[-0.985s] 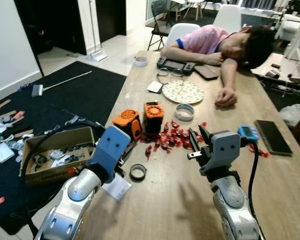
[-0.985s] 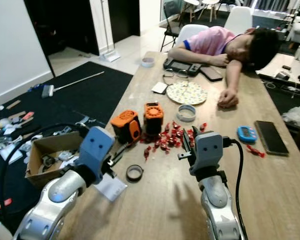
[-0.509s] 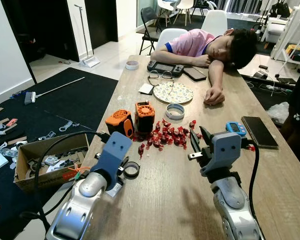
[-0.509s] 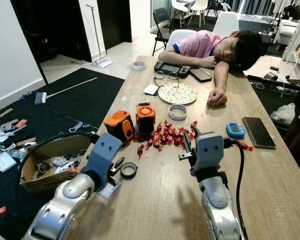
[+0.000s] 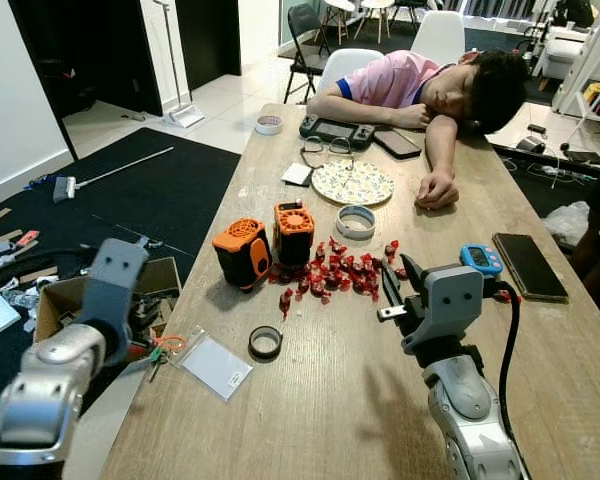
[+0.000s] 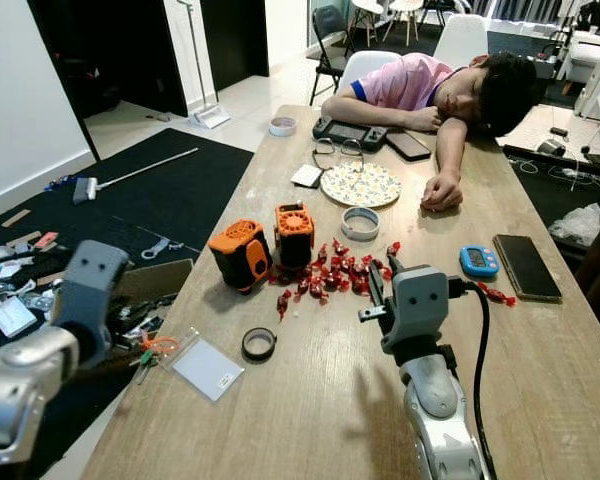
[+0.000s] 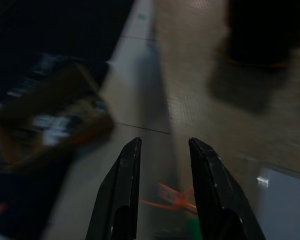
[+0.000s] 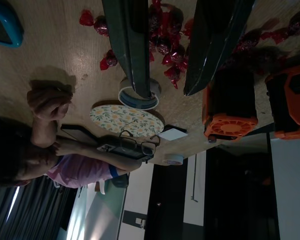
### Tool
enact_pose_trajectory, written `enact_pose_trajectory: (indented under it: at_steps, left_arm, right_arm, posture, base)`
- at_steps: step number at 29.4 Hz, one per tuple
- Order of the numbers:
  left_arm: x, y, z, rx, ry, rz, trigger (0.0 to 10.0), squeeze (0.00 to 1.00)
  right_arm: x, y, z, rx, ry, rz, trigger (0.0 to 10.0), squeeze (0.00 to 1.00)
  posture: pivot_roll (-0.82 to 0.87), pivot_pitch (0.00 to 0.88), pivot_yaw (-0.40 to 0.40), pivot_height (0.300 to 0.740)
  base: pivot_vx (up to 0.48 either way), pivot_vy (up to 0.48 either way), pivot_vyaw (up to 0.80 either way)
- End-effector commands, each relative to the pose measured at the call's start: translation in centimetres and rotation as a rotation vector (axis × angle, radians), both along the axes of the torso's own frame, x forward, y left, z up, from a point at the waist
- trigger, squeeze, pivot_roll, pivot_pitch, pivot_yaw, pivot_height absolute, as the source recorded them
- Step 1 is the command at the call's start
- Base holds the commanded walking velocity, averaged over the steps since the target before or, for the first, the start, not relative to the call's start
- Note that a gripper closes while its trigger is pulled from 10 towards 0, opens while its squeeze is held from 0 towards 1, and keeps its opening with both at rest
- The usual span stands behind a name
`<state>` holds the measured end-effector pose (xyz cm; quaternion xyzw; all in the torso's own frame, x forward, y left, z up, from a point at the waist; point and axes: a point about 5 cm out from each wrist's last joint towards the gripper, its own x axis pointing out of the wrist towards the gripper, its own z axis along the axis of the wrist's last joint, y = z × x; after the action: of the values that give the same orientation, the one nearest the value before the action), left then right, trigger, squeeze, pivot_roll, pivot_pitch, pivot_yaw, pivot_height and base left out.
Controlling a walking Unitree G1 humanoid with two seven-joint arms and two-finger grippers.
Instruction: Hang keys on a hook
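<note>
Now, starting at the left: the left gripper (image 7: 162, 200) hangs off the edge of the wooden surface (image 5: 310, 420), its jaws spread with nothing between them, pointing down at an orange loop and a bit of green right at that edge. That's the keys (image 5: 158, 350), a small bunch with an orange ring lying at the surface's left edge, touching a clear card sleeve (image 5: 213, 365) that seems to be attached to it. On the floor beside it sits a cardboard box (image 5: 55, 300) of odds and ends.

Moving along: a roll of black tape (image 5: 265, 342), then two orange-and-black blocks (image 5: 270, 240) and a scatter of red wrapped sweets (image 5: 335, 272). The right gripper (image 5: 402, 285) hovers above the surface just beyond the sweets, jaws parted and empty. Farther back a person (image 5: 420, 85) is slumped asleep over the far end, with a blue timer (image 5: 480, 258) and a phone (image 5: 528, 266) to the right.

The handling, as I judge it: a light, loose bunch, floppy and jangly, with the card sleeve dragging behind. The sleeve looks slick and flat, a poor grip. Best bet is pinching the orange ring itself, which should then slip over a hook. No hook that I can spot.
</note>
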<state>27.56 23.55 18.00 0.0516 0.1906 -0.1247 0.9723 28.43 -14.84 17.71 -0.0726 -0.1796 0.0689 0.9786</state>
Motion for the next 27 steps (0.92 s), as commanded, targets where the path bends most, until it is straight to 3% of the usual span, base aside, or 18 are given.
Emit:
enact_pose_trajectory:
  at_steps: [1,4,11,23,25,26,27]
  left_arm:
    - [-0.6,0.4,0.1,-0.016,0.026,-0.022,10.0,0.0]
    - [-1.1,0.1,0.0,-0.095,0.063,-0.083,10.0,0.0]
    - [-1.1,0.4,-1.5,-0.02,0.114,-0.087,10.0,0.0]
    - [-2.4,0.5,-2.8,-0.024,0.192,-0.13,10.0,0.0]
    - [-2.3,0.5,-2.9,-0.025,0.191,-0.122,9.6,0.0]
    - [-2.2,0.5,-2.9,-0.026,0.189,-0.116,8.0,0.0]
    - [-2.2,0.5,-3.0,-0.026,0.188,-0.113,5.6,0.0]
  right_arm:
    - [0.0,-0.2,-0.3,0.003,0.009,-0.006,10.0,0.0]
    - [0.0,-0.3,-0.4,0.002,0.01,-0.009,10.0,0.0]
    - [0.1,-0.2,-0.3,0.001,0.007,-0.008,10.0,0.0]
    - [0.1,-0.4,-0.3,0.0,0.006,-0.008,10.0,0.0]
    - [0.1,-0.3,-0.3,0.0,0.006,-0.007,10.0,0.0]
    - [0.1,-0.3,-0.2,0.0,0.005,-0.005,10.0,0.0]
    - [0.1,-0.3,-0.2,0.0,0.005,-0.004,10.0,0.0]
  posture:
    - [0.11,0.135,0.011,0.74]
    - [0.11,0.132,0.012,0.74]
    - [0.11,0.125,0.01,0.74]
    - [0.11,0.124,0.006,0.74]
    - [0.11,0.125,0.005,0.74]
    - [0.11,0.125,0.003,0.74]
    - [0.11,0.125,0.003,0.74]
  base:
    - [0.0,0.0,0.0]
    - [0.0,0.0,0.0]
    - [0.0,0.0,0.0]
    - [0.0,0.0,0.0]
    - [0.0,0.0,0.0]
    - [0.0,0.0,0.0]
    - [0.0,0.0,0.0]
